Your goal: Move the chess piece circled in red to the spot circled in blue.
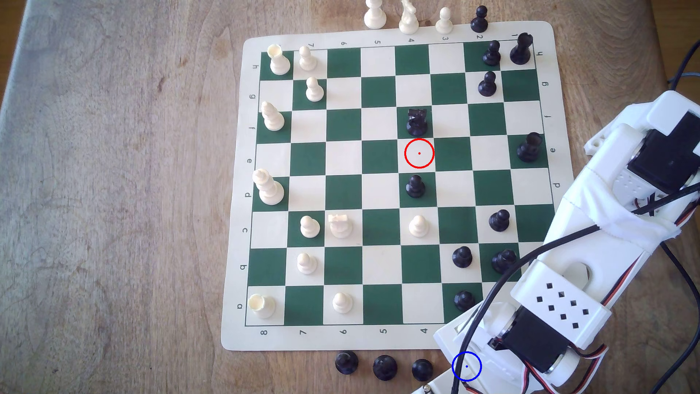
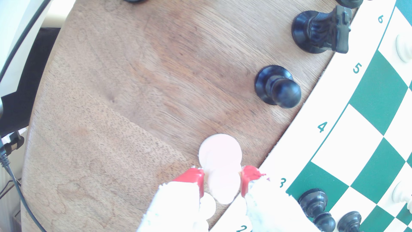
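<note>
Now the wooden desk (image 1: 113, 189) is carrying the green and cream chess mat (image 1: 378, 341), and the white arm (image 1: 560, 299) is reaching across the mat's corner at the exterior view's lower right, covering the blue ring (image 1: 466, 366) that marks the spot on the bare wood. On the mat, far from the fingers, the red ring (image 1: 419, 153) is enclosing a cream square with no piece standing in it.

In the wrist view the red-tipped fingers (image 2: 222, 179) are closing on the cream pawn (image 2: 220, 165), one tip pressing each side of its head, so they are gripping it. The pawn's round base is showing just ahead of the tips, over brown wood close beside the mat's border; whether it is touching the desk cannot be told. Farther out from the fingers, along the same border, a black pawn (image 2: 278, 88) and then a black knight (image 2: 321, 31) are standing on the wood.
</note>
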